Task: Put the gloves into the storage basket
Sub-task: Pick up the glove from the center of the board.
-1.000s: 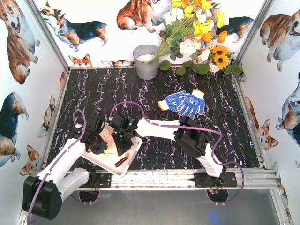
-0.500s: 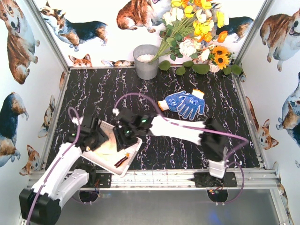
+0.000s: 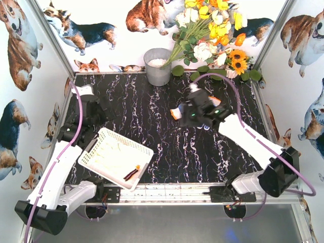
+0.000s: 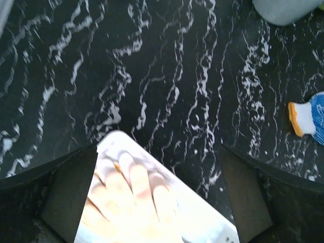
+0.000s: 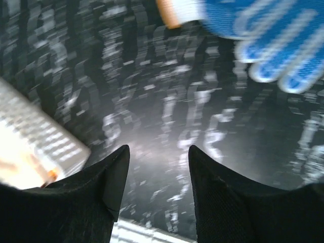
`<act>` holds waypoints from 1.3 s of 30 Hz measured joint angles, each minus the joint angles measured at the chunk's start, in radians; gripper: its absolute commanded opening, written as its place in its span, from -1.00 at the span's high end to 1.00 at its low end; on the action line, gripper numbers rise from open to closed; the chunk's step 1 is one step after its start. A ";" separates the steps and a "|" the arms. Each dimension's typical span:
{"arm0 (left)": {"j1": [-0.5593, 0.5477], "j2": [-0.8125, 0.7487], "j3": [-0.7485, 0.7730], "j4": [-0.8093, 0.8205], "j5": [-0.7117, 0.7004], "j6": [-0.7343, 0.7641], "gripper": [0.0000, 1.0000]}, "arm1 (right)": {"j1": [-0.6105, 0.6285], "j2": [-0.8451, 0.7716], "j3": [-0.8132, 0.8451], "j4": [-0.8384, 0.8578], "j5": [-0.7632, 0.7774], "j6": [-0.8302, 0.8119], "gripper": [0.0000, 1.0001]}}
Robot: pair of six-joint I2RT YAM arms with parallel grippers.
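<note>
The white storage basket (image 3: 98,159) sits at the near left with cream gloves (image 3: 115,151) lying flat in it, an orange cuff (image 3: 133,172) at its near corner. My left gripper (image 3: 86,135) hangs open above the basket's left corner. In its wrist view the cream glove (image 4: 132,200) and basket rim (image 4: 205,215) lie below the wide-apart fingers (image 4: 68,195) of the left gripper (image 4: 158,152). My right gripper (image 3: 192,115) hovers open over the blue dotted gloves (image 3: 176,112), covering most of them. Its wrist view shows a blue glove (image 5: 273,45) ahead of the empty right gripper (image 5: 158,151), the basket (image 5: 30,136) at the left.
A grey metal bucket (image 3: 158,66) stands at the back centre, with a bunch of flowers (image 3: 210,35) to its right. The bucket's base (image 4: 286,10) shows in the left wrist view. Aluminium frame posts and printed walls close in the black marble table (image 3: 131,109).
Both grippers opened and left the basket. The left arm drew back to the left. The right arm swung far right to above the blue gloves. A cream glove now lies uncovered in the basket.
</note>
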 measured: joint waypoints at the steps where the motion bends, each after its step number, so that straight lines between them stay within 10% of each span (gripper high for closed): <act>1: 0.000 0.003 0.002 0.026 -0.013 0.029 -0.99 | -0.052 0.000 -0.017 -0.005 0.011 -0.013 -0.05; 10: 0.000 -0.006 -0.023 0.183 -0.101 0.199 -1.00 | -0.312 0.219 -0.005 0.002 0.010 -0.081 0.09; 32: 0.000 -0.093 -0.228 0.280 -0.147 0.288 -0.99 | -0.329 0.687 0.348 -0.010 0.092 -0.141 0.08; 39: 0.000 -0.090 -0.228 0.281 -0.135 0.290 -0.99 | -0.330 0.737 0.382 -0.017 0.112 -0.154 0.57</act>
